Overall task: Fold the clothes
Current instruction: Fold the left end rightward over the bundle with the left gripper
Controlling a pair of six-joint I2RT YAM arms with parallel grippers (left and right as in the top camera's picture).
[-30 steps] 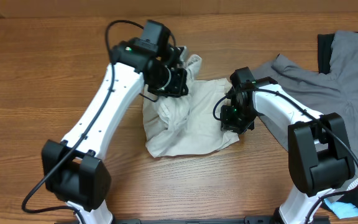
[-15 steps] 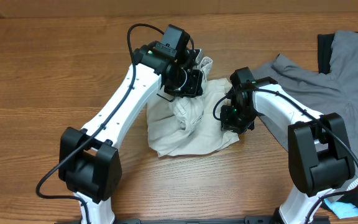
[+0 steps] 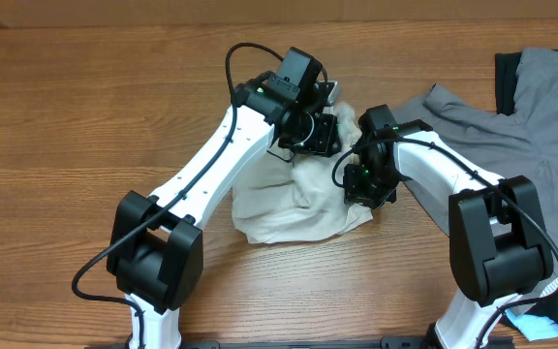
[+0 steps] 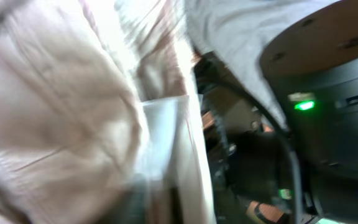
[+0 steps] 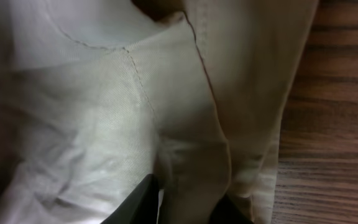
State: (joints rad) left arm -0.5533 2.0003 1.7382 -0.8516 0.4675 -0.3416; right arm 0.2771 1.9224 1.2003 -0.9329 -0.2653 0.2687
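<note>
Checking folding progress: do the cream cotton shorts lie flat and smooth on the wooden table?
No, the cream cotton shorts are partly folded over, with some wrinkles, on the wooden table.

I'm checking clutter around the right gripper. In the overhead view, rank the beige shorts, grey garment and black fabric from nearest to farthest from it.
1. beige shorts, directly under the right gripper.
2. grey garment, off to its right.
3. black fabric, farther right, near the top.

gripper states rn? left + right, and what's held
Left gripper: at the beige shorts; wrist view is blurred, so open or closed cannot be told.
Right gripper: part open at the edge of the shorts.
</note>
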